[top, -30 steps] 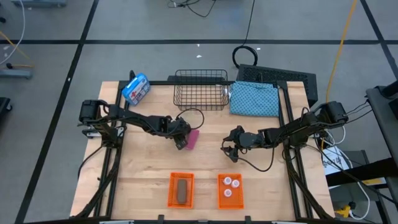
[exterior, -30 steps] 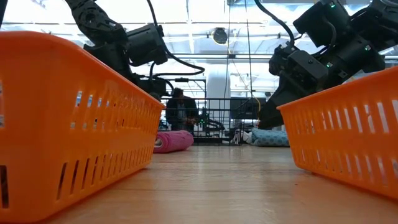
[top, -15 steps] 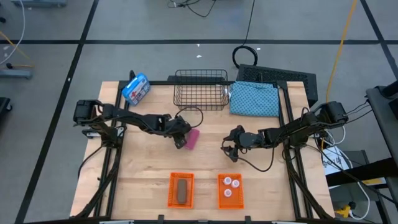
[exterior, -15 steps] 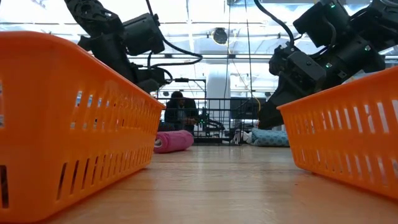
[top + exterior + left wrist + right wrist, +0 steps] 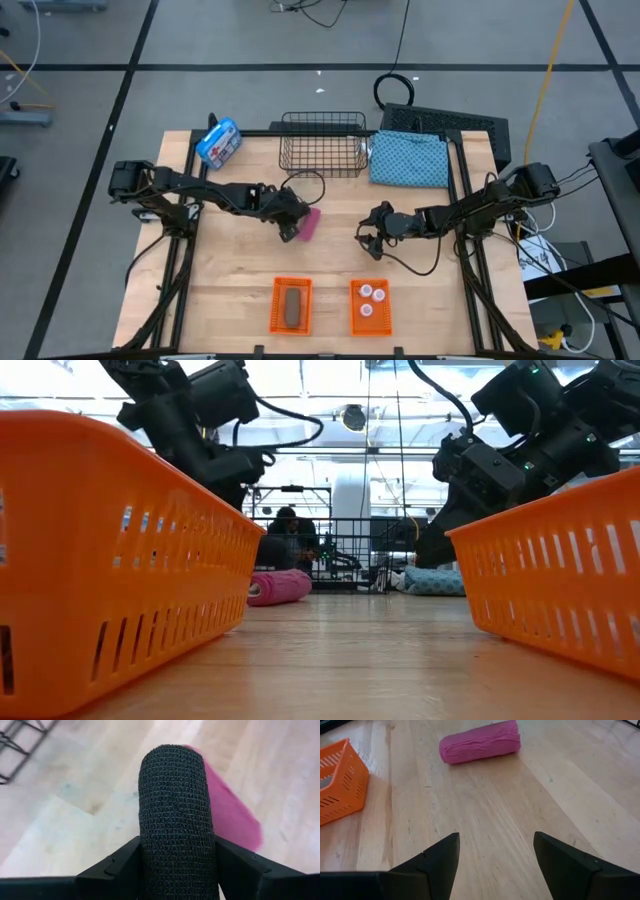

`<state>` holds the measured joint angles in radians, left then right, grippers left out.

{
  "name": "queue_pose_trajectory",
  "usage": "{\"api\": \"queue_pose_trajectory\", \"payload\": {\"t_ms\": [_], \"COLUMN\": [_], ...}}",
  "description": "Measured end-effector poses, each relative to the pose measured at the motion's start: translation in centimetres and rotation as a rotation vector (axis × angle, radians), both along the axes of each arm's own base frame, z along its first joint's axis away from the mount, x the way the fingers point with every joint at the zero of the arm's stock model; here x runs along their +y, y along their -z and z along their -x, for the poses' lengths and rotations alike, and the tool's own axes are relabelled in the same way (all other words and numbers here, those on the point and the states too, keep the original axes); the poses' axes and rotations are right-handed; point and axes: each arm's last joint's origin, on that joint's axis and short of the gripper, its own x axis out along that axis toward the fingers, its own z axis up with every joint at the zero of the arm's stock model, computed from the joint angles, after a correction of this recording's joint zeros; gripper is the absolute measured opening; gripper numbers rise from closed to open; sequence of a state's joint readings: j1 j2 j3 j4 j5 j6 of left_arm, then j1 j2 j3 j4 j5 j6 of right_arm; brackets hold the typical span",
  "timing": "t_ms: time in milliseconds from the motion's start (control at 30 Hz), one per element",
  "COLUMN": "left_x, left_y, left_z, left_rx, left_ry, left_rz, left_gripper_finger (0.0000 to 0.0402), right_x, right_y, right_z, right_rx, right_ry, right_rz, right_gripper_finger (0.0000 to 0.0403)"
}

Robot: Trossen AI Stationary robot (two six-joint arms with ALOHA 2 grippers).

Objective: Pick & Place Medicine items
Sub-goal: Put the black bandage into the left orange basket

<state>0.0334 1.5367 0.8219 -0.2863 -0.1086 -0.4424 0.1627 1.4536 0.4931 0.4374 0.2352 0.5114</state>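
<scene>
Left tool grips the black roll; right tool gapes empty; no writing legible.

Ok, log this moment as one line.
left pincer: shut on black roll, above pink roll | right pincer: open, empty | left bin: brown piece | right bin: three bottles

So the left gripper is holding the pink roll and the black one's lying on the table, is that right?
Reversed. The left wrist view shows the left gripper with its fingers clamped on the black roll; the pink roll lies on the table beneath it.
</scene>
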Motion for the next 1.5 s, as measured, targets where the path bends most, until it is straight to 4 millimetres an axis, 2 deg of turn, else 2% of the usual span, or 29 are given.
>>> {"api": "queue_pose_trajectory", "payload": {"t_ms": [533,1067,1167,1300,1500], "left_x": [-2.3,-7.0,-8.0,-9.4,-12.1], "left_y": [-0.9,-3.7,-5.0,-8.0,-12.3], "left_z": [-0.6,-2.3,-2.7,-3.5,-3.4], "left_rx": [-0.100,-0.432,-0.443,-0.447,-0.439], "left_ry": [0.161,0.490,0.524,0.596,0.820], "left_rz": [0.155,0.409,0.432,0.405,0.156], "left_gripper_finger": [0.0223,0.0223,0.0223,0.0223,0.0223], "right_x": [0.0,0.0,0.0,0.0,0.0], "right_y": [-0.1,-0.1,-0.1,-0.1,-0.1], "right_z": [0.0,0.0,0.0,0.0,0.0], "right_rx": [-0.008,-0.008,-0.008,-0.008,-0.009], "right_ry": [0.002,0.003,0.002,0.002,0.005], "right_rz": [-0.004,-0.006,-0.005,-0.005,-0.010], "right_gripper_finger": [0.0244,0.0244,0.0244,0.0244,0.0244]}}
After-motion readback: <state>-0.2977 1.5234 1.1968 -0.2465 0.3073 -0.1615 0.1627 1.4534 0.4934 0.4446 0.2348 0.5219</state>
